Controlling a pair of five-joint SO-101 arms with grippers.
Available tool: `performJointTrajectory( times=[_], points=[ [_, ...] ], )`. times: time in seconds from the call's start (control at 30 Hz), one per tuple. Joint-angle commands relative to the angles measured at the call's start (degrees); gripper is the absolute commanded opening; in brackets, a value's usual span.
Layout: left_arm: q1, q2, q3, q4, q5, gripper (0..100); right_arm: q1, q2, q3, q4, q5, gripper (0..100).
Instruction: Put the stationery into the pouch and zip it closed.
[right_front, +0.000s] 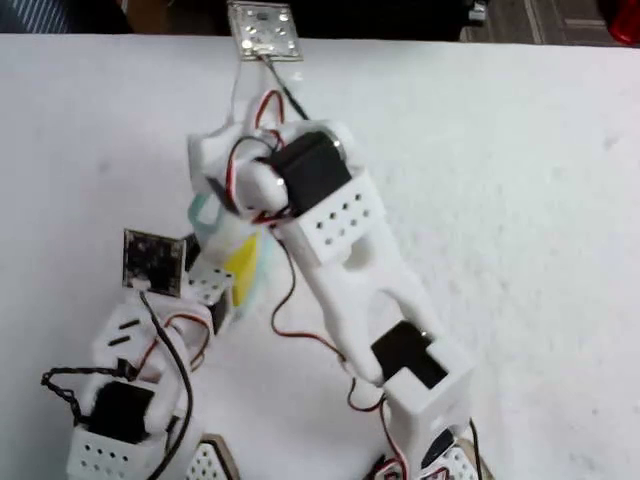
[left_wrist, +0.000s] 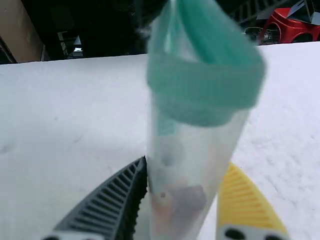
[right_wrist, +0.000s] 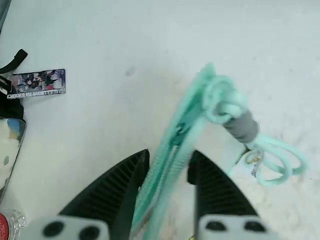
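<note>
The pouch (left_wrist: 195, 150) is a translucent sleeve with a teal band at its end. It stands between the grey and yellow fingers (left_wrist: 245, 205) of my left gripper (left_wrist: 186, 167), which is shut on it. Dim pink and grey shapes show through its wall. My right gripper (right_wrist: 170, 154) is shut on the pouch's teal zipper edge (right_wrist: 182, 130). The zipper pull (right_wrist: 242, 127), a teal cord with a grey bead, hangs just past the black fingers. From above, both arms meet over the pouch (right_front: 203, 212) left of the table's middle, and they cover most of it.
A printed tag (right_wrist: 37, 82) on a black strap (right_wrist: 12, 62) lies on the white table (right_front: 520, 180). A clear item with a red cap (right_wrist: 6, 220) shows at one edge. The right arm's long white body (right_front: 370, 270) crosses the table's middle.
</note>
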Motion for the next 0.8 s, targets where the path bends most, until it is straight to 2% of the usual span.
performJointTrajectory(
  times=[0.0, 0.13, 0.3, 0.37, 0.47, 0.63, 0.7, 0.77],
  points=[
    [0.84, -0.04, -5.98, 5.63, -0.97, 24, 4.88, -0.48, -0.35, 1.27, 2.29, 4.6],
    [0.84, -0.04, -9.14, 9.23, -1.05, 24, 9.01, -0.4, 3.69, 1.19, 8.18, 4.6],
    [0.84, -0.04, -9.23, 9.23, -1.05, 24, 6.64, -0.4, 10.81, 0.92, 26.46, 5.3],
    [0.84, -0.04, -9.23, 9.23, -1.05, 24, 5.14, -0.4, 11.69, 0.84, 30.59, 5.3],
    [0.92, -0.04, -9.23, 9.23, -1.05, 24, 3.38, -0.4, 11.6, 0.22, 30.24, 6.9],
    [6.2, -0.04, -8.88, 9.49, -1.23, 24, 2.07, -0.4, 11.78, -0.92, 25.05, 20.5],
    [8.4, -0.04, -8.26, 9.67, -1.32, 24, 1.89, 0.31, 11.78, -0.84, 25.14, 19.5],
    [9.27, -0.04, -7.65, 9.41, -3.34, 26, 2.15, 1.8, 11.52, -0.84, 25.05, 13.8]
  ],
)
